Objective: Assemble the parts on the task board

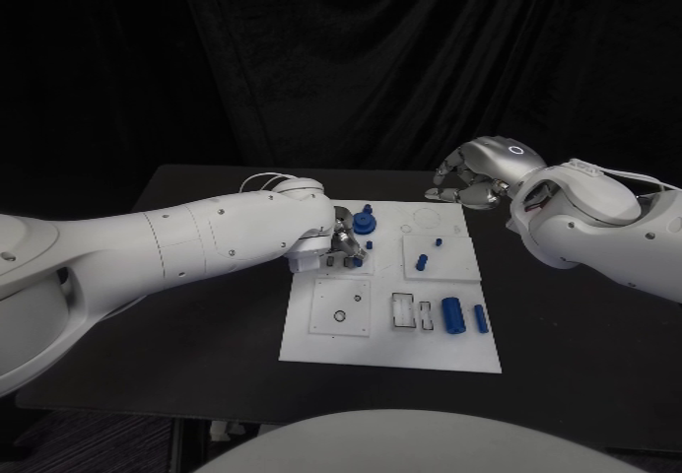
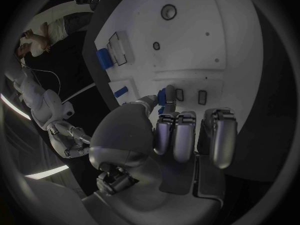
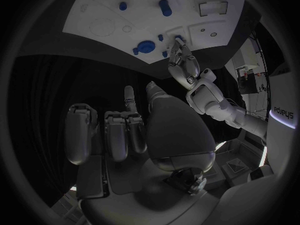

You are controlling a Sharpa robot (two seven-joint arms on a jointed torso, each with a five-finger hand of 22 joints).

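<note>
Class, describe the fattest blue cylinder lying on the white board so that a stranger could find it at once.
Start at the white board in the middle of the black table. Go to its near right corner, where two blue cylinders lie side by side. The fat cylinder is the inner one, thicker than the slim cylinder beside it.

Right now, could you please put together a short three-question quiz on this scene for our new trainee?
1. True or false: the right hand rests on the task board.
2. Which hand pinches a small blue part? A) the left hand B) the right hand C) neither
3. Fill in: the large blue cylinder lies near the board's ___ edge, the one toward the robot or the far one?

Key
1. False: it hovers off the board's far right corner, fingers curled in, nothing in them.
2. A: the left wrist view shows the part between thumb and a finger.
3. Toward the robot, beside the slimmer blue pin.
</note>
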